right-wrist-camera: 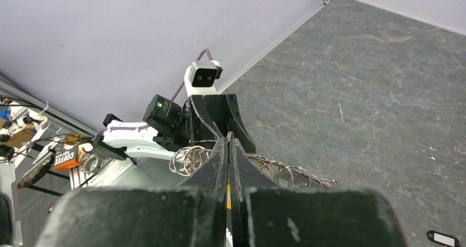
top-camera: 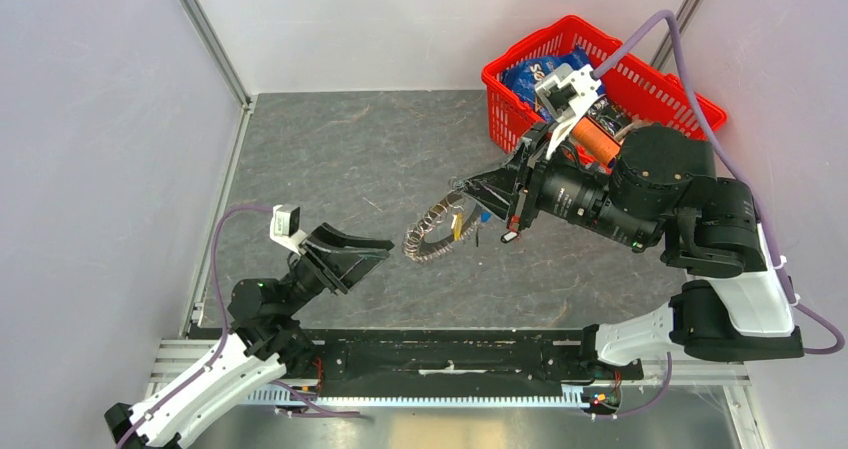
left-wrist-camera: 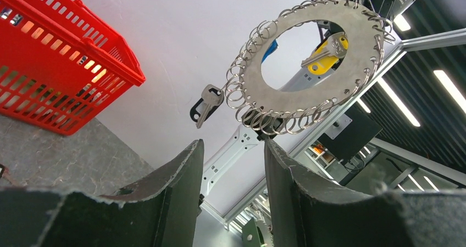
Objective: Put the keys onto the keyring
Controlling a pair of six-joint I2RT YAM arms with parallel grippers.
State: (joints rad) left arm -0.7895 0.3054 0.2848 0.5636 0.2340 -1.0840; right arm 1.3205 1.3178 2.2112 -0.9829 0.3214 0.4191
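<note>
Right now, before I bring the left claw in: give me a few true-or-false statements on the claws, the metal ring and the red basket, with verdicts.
The right claw is shut on the large flat metal ring edged with wire loops. True.
The left claw grips that ring too. False: it is open, empty and short of the ring.
The ring lies on the grey stone-patterned table. False: it is held up in the air.
A silver key with a yellow head shows through the ring's hole in the left wrist view. True.
The red plastic basket is empty. False: blue packets lie in it.
</note>
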